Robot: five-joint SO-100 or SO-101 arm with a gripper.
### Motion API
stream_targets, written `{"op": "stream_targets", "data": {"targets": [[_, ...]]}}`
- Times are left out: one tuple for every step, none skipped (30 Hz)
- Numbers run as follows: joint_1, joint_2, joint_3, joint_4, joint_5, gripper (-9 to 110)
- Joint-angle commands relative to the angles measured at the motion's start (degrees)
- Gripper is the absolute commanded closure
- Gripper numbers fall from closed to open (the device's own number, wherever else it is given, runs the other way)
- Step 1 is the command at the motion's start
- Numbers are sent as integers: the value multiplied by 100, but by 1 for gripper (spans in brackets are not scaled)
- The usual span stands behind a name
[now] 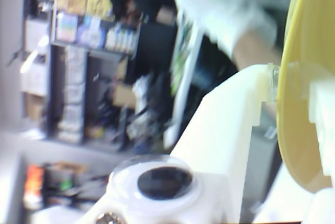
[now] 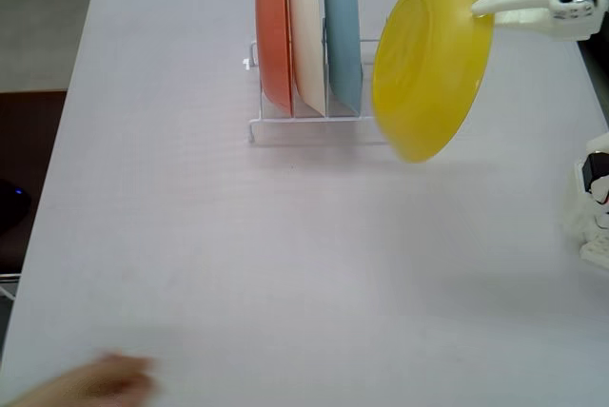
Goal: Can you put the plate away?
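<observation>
The bright yellow, glossy round plate (image 2: 433,60) hangs in the air on edge, clear of the pale worktop (image 2: 285,264), just to the right of the white wire rack (image 2: 314,126) in the fixed view. The white two-finger tool (image 2: 479,5) is clamped on its upper right rim; the wrist view shows the yellow rim (image 1: 303,77) pinched between the white fingers. The rack already carries three upright plates — an orange one (image 2: 273,31), a cream one (image 2: 306,31) and a light blue one (image 2: 343,31).

The carry looks nearly done; the step in hand is lining the plate up with the rack. The next move likely calls for shifting it left, parallel to the blue plate, then lowering its bottom edge into the free slot at the rack's right end — without knocking the blue plate. A blurred hand (image 2: 90,383) shows at the lower left edge.
</observation>
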Motion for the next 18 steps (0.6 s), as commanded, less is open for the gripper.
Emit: {"op": "stream_targets", "data": {"targets": [[185,422,9,-229,-448,102],[290,457,53,-246,-545,102],[396,475,97,-290,-686,102],[475,492,176,-378,-896,102],[562,501,255,-475,-1090,102],[668,501,325,-554,-1248,102],[756,483,413,-668,-1450,102],[826,457,501,-817,-1652,102],[905,422,606,-976,-1837,102],[967,387,729,-1151,-2048,102],[1037,343,826,-1301,-2232,102],[1134,246,835,-1380,-2329,102],[1230,149,835,-1441,-2408,102],[1310,79,835,-1485,-2487,102],[1371,9,817,-1521,-2522,102],[1415,-53,791,-1529,-2566,102],[1424,-105,765,-1547,-2646,102],[1468,-185,747,-1600,-2707,102]]}}
